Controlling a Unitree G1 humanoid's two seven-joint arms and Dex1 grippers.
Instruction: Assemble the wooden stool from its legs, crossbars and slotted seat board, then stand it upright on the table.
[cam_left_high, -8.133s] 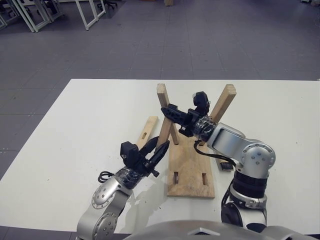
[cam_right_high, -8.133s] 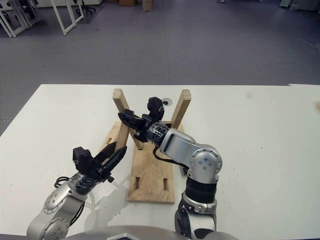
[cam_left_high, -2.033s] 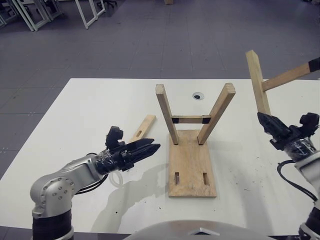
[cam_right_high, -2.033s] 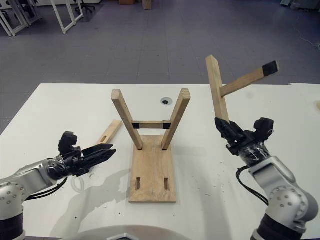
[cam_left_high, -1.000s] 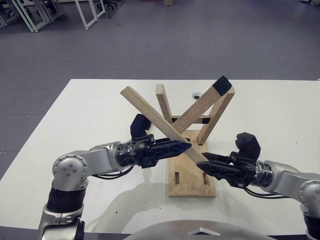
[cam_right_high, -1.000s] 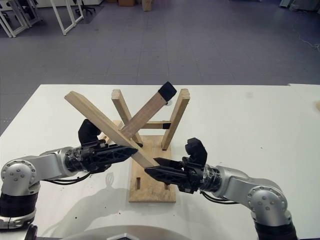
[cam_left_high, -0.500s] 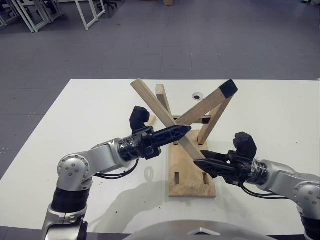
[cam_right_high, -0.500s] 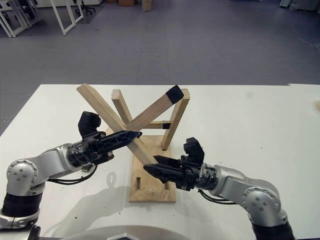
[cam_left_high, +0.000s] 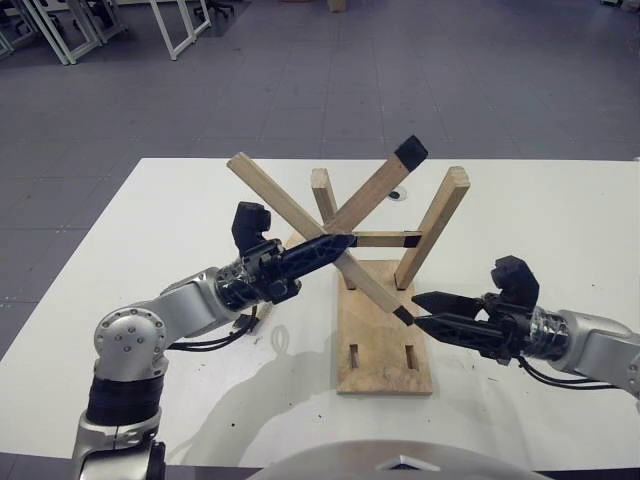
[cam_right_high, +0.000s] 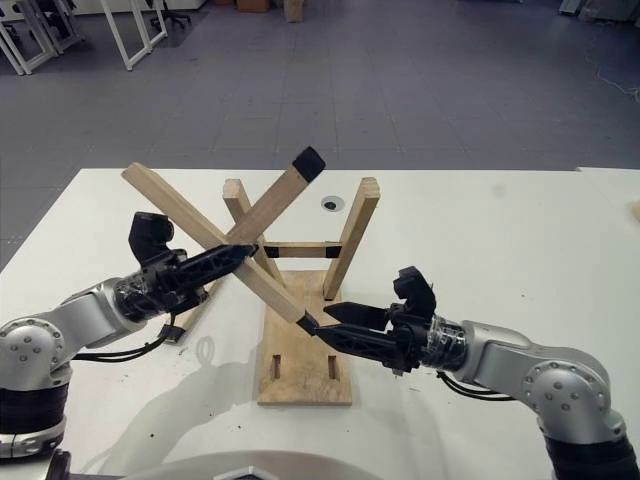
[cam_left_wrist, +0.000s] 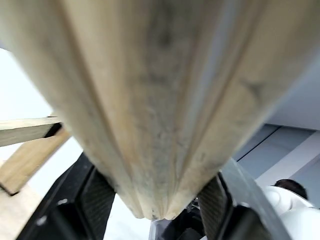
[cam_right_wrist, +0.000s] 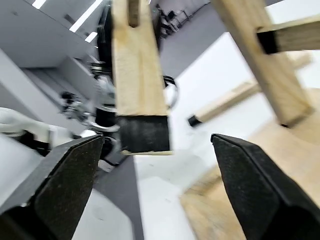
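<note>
My left gripper (cam_left_high: 343, 241) is clamped on a leg (cam_left_high: 268, 188) at the joint where a crossbar (cam_left_high: 372, 190) branches off, and it holds the two up off the counter (cam_left_high: 150, 220) like a tilted X. The leg slopes from its high end on the left down to a black-capped foot over the board. The crossbar rises to the right and ends in a black tip. In the left wrist view the wood sits tight between my fingers (cam_left_wrist: 97, 197).

Under my left arm a loose piece (cam_right_wrist: 235, 100) lies flat on the counter.

The seat board (cam_left_high: 382, 338) lies flat at the middle of the counter. Two more legs (cam_left_high: 438, 226) stand in its far slots, leaning apart, with a short crossbar (cam_left_high: 384, 240) joining them. The two near slots (cam_left_high: 352, 352) are bare.

My right gripper (cam_left_high: 416, 308) is well above the board's right edge and points left with its fingers (cam_right_wrist: 65, 185) spread wide. The held leg's black foot (cam_right_wrist: 143, 134) sits just ahead of the tips, between them, and neither finger touches it.
</note>
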